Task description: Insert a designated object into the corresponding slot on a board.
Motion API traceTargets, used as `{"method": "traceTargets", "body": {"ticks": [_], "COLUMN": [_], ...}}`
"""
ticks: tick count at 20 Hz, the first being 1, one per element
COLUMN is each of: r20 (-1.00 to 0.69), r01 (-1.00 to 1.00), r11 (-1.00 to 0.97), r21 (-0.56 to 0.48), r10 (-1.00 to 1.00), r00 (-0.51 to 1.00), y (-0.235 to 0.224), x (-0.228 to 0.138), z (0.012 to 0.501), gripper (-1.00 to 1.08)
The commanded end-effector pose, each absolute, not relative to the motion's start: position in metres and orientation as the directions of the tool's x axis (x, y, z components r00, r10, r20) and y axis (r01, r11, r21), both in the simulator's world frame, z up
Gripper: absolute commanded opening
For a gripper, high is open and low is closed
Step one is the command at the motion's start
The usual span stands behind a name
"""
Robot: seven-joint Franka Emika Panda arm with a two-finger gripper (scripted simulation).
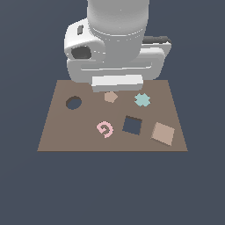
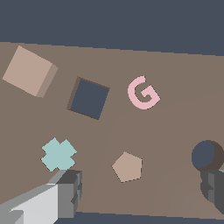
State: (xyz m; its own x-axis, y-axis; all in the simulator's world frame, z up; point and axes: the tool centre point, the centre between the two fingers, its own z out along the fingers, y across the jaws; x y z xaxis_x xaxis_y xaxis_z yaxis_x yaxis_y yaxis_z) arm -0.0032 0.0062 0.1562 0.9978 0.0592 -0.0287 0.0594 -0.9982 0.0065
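The light tan square tile (image 1: 163, 133) lies flat on the brown board (image 1: 57, 136), near its front corner on the exterior view's right; it also shows in the wrist view (image 2: 29, 71). The dark square hole (image 1: 132, 125) is just beside it, towards the exterior view's left, and shows in the wrist view (image 2: 89, 98) too. My gripper (image 2: 140, 190) is open and empty, well above the board's far edge. Its fingers (image 2: 70, 188) stand wide apart, above the small pinkish-tan pentagon (image 2: 127, 167). In the exterior view the arm's white body (image 1: 116, 44) hides the fingers.
A pink letter G (image 1: 104, 129) lies beside the square hole, towards the exterior view's left. A pale teal cross piece (image 1: 142, 99) and the pentagon (image 1: 110, 96) lie near the board's far edge. A dark round hole (image 1: 73, 103) is at the exterior view's left.
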Motion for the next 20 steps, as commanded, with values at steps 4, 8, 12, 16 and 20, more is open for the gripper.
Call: {"method": "traceTargets", "body": {"ticks": [4,8,12,16,20], "r20": [-0.028,-0.027,-0.026,-0.023,-0.020], "r01": [0.056,0.039,0.009,-0.034,-0.092], "r11": [-0.998,-0.999,-1.000,-0.999,-0.996], "r21": [0.006,0.006,0.006,0.006,0.006], "r10": [0.056,0.039,0.009,-0.034,-0.092], "r00": [0.998,0.999,1.000,0.999,0.996], "y": [0.008,0.014,0.025,0.041,0.062], "x": [-0.003,-0.001,0.002,0.008,0.016], "z": [0.155,0.152,0.145,0.135,0.122], "gripper": [1.00,1.00,1.00,1.00,1.00]}}
